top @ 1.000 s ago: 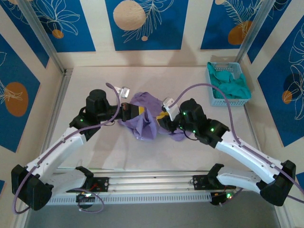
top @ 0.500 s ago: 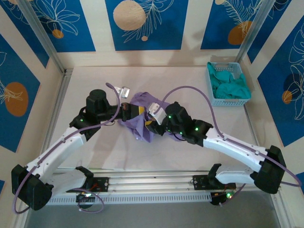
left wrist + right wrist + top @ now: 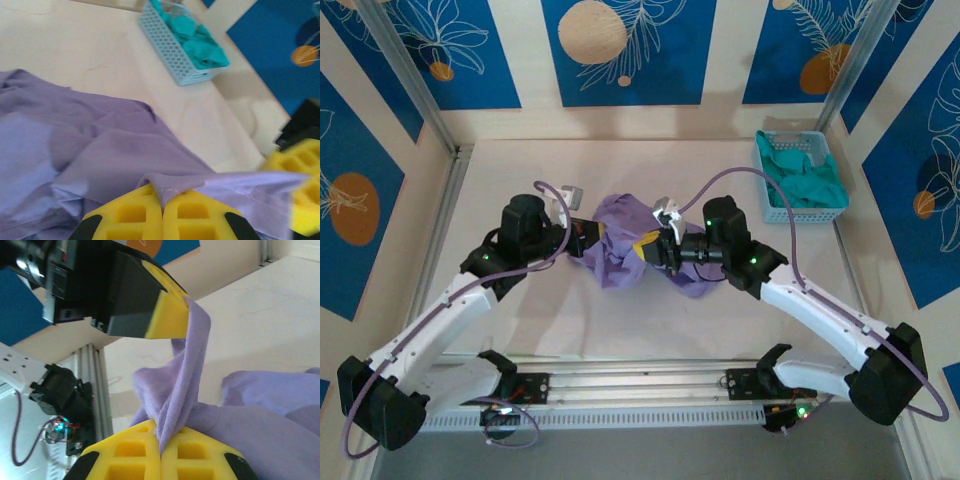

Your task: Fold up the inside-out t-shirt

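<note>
At the left, the left fingers (image 3: 131,216) are clenched on a seamed edge of the inside-out t-shirt (image 3: 616,222), with the cloth nipped right at their tips. The t-shirt is seen bunched in a heap at the middle of the tabletop (image 3: 510,170), between the two arms. Over the middle of the heap, the right fingers (image 3: 131,454) are clamped on a fold of the same cloth, and a short strip of it is drawn taut between the two pairs. The step in hand is judged to be the opening-out of the heap. It is best done if both grips are held firm and the edge is drawn apart evenly and low, so that the thin bite at the left is not pulled free. The basket (image 3: 169,54) of teal-green cloth (image 3: 806,182), far right, is best left alone.
</note>
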Motion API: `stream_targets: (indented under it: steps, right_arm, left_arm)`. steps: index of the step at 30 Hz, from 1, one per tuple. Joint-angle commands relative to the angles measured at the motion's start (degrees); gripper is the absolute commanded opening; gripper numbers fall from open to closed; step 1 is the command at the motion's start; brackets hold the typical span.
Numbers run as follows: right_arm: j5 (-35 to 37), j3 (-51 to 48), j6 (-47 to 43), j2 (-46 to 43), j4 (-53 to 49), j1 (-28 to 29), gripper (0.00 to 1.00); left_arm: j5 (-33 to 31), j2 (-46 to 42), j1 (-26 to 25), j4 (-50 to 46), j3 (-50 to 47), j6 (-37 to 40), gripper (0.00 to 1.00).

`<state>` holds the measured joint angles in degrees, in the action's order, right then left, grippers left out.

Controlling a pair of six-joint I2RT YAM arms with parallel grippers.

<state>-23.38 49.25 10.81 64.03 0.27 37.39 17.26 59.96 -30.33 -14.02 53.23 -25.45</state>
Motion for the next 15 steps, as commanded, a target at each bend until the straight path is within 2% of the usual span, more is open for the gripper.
stream_targets:
  steps: [1, 5, 6, 9, 12, 15]
  right_arm:
    - [-10.9, -1.0, 7.4, 0.3, 8.8, -2.3, 0.0]
    - [-9.1, -0.5, 10.4, 2.7, 10.5, -2.8, 0.0]
    - [-8.8, -0.7, 11.3, 3.1, 11.4, -2.9, 0.0]
    - [-7.6, -1.2, 13.5, 4.2, 13.5, -3.1, 0.0]
    - [-7.4, -1.1, 14.2, 5.4, 14.1, -3.2, 0.0]
    - [-8.6, -0.8, 13.7, 6.0, 14.1, -3.5, 0.0]
  left_arm:
    - [-13.1, 0.6, 1.0, -3.6, 1.3, 4.1, 0.05]
    - [-10.9, 0.3, 0.7, -5.1, 0.5, 5.0, 0.24]
    - [-10.9, -0.3, 0.3, -5.8, 0.1, 5.1, 0.31]
    - [-12.9, -2.9, -1.3, -8.3, -1.2, 5.3, 0.42]
    - [-14.5, -6.7, -4.7, -8.6, -2.8, 6.5, 0.47]
    - [-7.7, -10.2, -7.0, -1.7, -6.3, 8.3, 0.48]
